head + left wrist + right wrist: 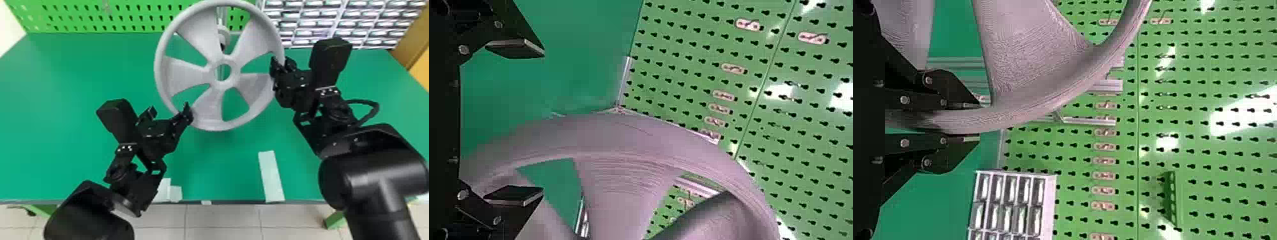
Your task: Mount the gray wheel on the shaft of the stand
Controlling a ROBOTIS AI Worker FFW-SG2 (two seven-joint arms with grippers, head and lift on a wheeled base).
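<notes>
We see a green table (pixel 79 79) with pale strips (pixel 270 175) near its front edge. Behind it stands a green wall full of little holes (pixel 689 65), with shiny light spots. We also see small drawers (pixel 306 22) and a pale tiled floor (pixel 223 220).

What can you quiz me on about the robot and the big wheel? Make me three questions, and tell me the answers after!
1. Which gripper is pinching the gray wheel?
A) the left one
B) the right one
C) neither

2. True or false: the fingers of the left gripper are spread apart.

3. How many wide spokes join the wheel's middle to its rim?

Key:
1. B, the right gripper
2. True
3. Five
</notes>
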